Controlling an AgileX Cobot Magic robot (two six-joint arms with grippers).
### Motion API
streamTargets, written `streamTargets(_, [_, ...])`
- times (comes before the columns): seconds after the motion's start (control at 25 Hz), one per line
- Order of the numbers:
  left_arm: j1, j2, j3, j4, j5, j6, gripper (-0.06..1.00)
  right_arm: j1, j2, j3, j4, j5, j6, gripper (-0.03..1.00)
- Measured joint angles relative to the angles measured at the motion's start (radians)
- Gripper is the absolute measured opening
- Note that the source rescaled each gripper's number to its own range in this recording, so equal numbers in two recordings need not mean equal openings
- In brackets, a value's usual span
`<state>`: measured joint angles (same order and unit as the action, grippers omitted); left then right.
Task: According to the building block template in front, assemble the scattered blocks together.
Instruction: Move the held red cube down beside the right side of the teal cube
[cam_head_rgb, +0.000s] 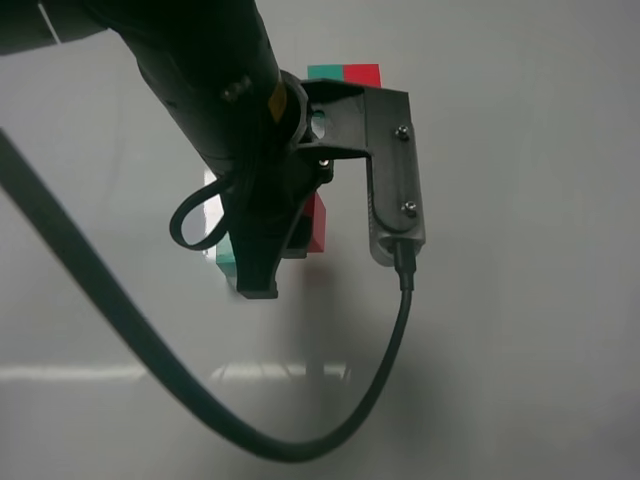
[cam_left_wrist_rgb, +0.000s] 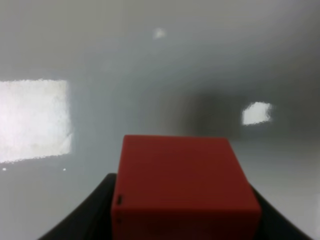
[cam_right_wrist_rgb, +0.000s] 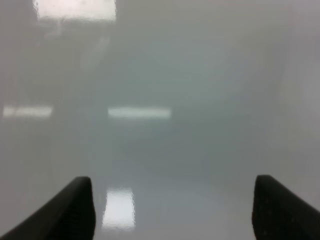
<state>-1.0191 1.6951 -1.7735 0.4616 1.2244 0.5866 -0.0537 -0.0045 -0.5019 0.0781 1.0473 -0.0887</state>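
Grey tabletop (cam_head_rgb: 520, 300) below; red block (cam_left_wrist_rgb: 182, 180) sits clamped inside left gripper (cam_left_wrist_rgb: 185, 225), right gripper (cam_right_wrist_rgb: 172, 210) spread wide.

The left gripper (cam_left_wrist_rgb: 185, 217) grips 1 red cube (cam_left_wrist_rgb: 182, 175) between its dark fingers (cam_left_wrist_rgb: 82, 222), which show on either side of it. Beyond the cube lies a blurred grey table (cam_left_wrist_rgb: 150, 75) with 2 bright reflections (cam_left_wrist_rgb: 32, 120), 1 large and 1 small.
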Motion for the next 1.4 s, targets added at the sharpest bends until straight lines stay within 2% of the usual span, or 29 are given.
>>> streamTargets(0.28, [0.001,0.0,0.0,0.003,0.0,0.01,0.16,0.0,0.0,0.0,0.0,0.0,0.0,0.6])
streamTargets(0.56, [0.064,0.0,0.044,-0.021,-0.002,0.016,0.16,0.0,0.0,0.0,0.0,0.0,0.0,0.6])
streamTargets(1.08, [0.07,0.0,0.063,-0.021,-0.014,0.029,0.16,0.0,0.0,0.0,0.0,0.0,0.0,0.6])
streamTargets(1.4, [0.141,0.0,0.063,-0.102,-0.032,0.055,0.15,0.0,0.0,0.0,0.0,0.0,0.0,0.6])
